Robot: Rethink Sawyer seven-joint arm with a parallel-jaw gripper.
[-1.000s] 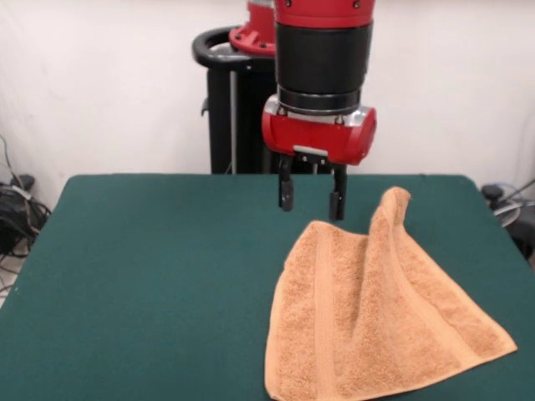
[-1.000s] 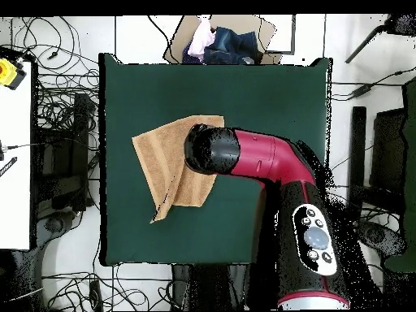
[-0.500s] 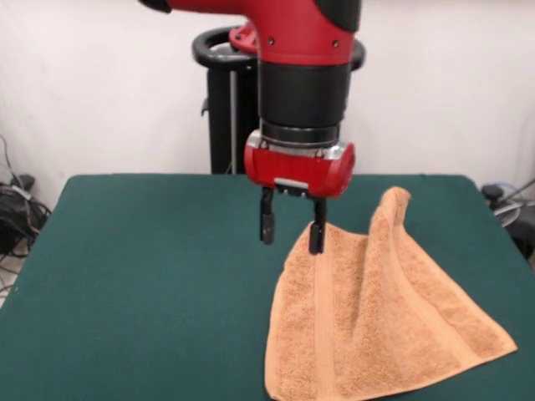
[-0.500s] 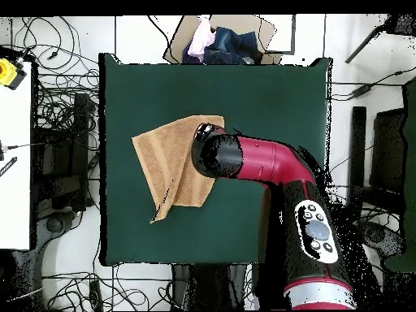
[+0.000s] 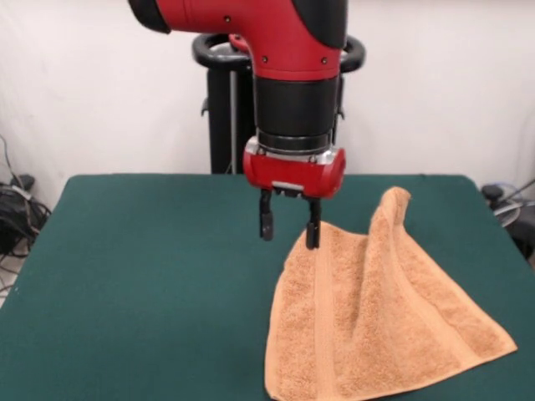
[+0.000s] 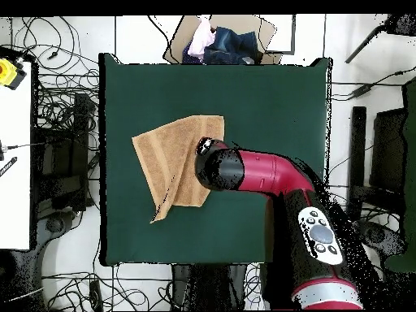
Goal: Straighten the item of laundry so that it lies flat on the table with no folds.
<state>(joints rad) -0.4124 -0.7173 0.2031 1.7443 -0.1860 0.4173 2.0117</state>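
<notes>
Orange-tan terry cloth, the towel (image 5: 376,322) lies at the table's near edge in the front view, to the picture's right, its nearest corner reaching the bottom of the frame. Fuzzy loops cover it, with a flat woven band running lengthwise near one side. It is not flat: a fold rises to a peaked ridge at its far end and a crease runs down from there. Dark green felt-like table (image 5: 142,276) spreads bare and wide to the left of the cloth and behind it. Just above the towel's far left corner hangs the gripper (image 5: 289,227), its two black fingers apart and empty. Behind, the black pedestal (image 5: 226,109) stands against a white wall; cables lie on the floor around.
</notes>
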